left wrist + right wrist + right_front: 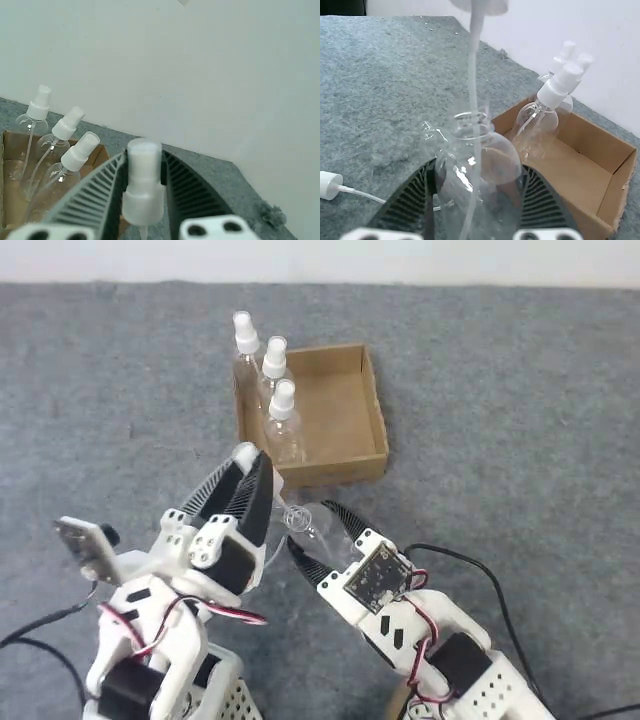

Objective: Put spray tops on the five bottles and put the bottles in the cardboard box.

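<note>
My left gripper [250, 465] is shut on a white spray top [143, 185], held upright with its thin tube [476, 60] hanging down. The tube runs into the open neck of a clear bottle [475, 170]. My right gripper [477, 172] is shut on that bottle's body, just below and to the right of the left gripper [143, 156] in the high view. The cardboard box [380, 425] lies just beyond both grippers. Three capped bottles [283, 410] stand along its left side.
A second uncapped bottle neck [427, 131] shows right beside the held bottle. A loose spray top [327, 184] with its tube lies on the grey carpet close to my right gripper. The box's right half [580, 170] is bare cardboard.
</note>
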